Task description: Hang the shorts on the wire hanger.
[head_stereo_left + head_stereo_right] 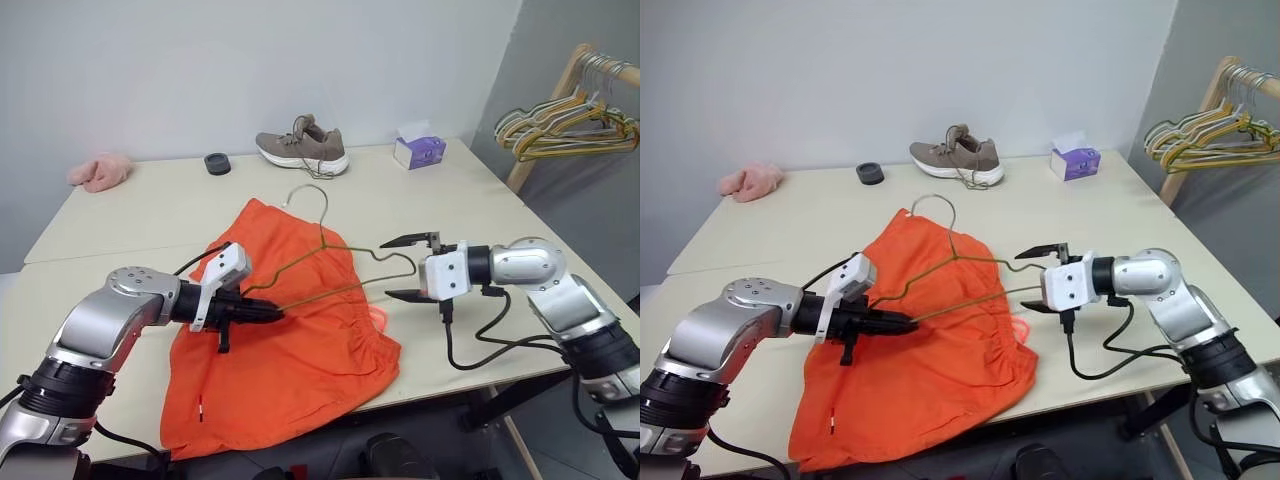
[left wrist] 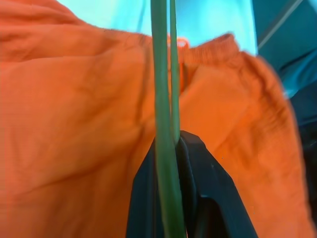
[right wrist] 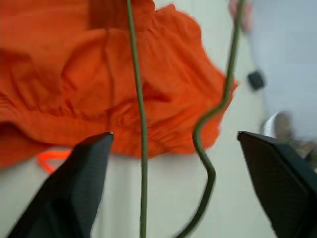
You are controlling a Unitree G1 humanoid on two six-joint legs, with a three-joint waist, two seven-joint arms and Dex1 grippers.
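The bright orange shorts (image 1: pixel 290 350) lie spread on the table, their lower part hanging over the front edge. The thin green wire hanger (image 1: pixel 322 240) is tilted above them with its hook toward the shoe. My left gripper (image 1: pixel 275 313) is shut on the hanger's left end, and in the left wrist view the wire (image 2: pixel 162 99) runs up between the black fingers (image 2: pixel 208 188). My right gripper (image 1: pixel 408 268) stands open around the hanger's right end. In the right wrist view the wire (image 3: pixel 140 124) passes between the spread fingers (image 3: pixel 79 183) without touching them.
A brown shoe (image 1: pixel 302 146), a small black round object (image 1: pixel 217 163), a purple tissue box (image 1: pixel 419 150) and a pink fluffy cloth (image 1: pixel 100 172) sit along the table's back. A wooden rack with bunched hangers (image 1: pixel 570 125) stands at the right.
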